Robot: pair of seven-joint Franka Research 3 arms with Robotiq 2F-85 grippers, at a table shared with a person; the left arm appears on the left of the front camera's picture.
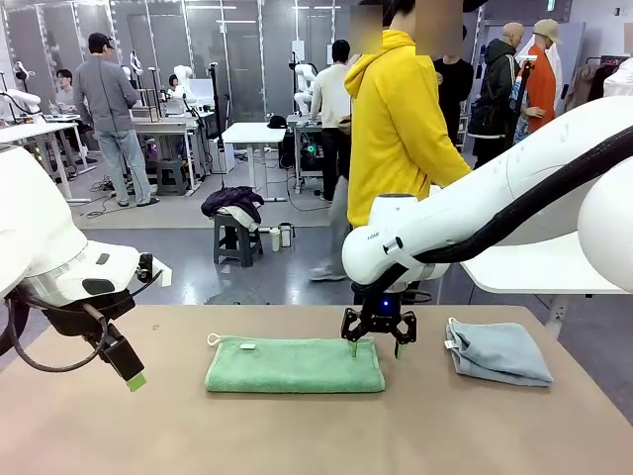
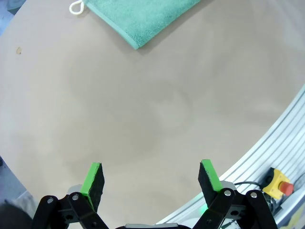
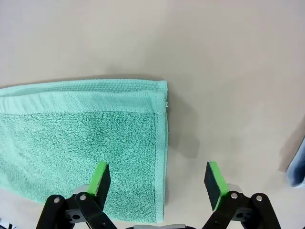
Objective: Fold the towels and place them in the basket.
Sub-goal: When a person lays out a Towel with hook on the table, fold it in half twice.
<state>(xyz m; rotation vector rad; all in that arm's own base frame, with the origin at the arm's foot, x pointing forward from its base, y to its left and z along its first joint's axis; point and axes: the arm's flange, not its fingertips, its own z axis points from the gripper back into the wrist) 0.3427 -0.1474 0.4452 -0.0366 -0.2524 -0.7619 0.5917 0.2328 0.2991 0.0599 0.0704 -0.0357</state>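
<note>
Right wrist view: right gripper [image 3: 157,176] jaws wide, empty, straddling the green towel [image 3: 81,143] at its short edge, one pad over terry, the other over bare table [image 3: 238,71]. The towel runs off toward 9–11 o'clock. Front view: grey-blue towel [image 1: 499,353] lies at 3 o'clock, apart. Left gripper [image 1: 129,374] is open and empty, hovering at the green towel's 8 o'clock. Risk: closing here probably catches only hem or top layer, so the fold drags crooked.

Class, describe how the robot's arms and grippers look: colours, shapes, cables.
The left arm and right arm are white, rounded shells. A thick black cable runs along the right arm. The left gripper and right gripper are black, two-fingered, with green pads.
</note>
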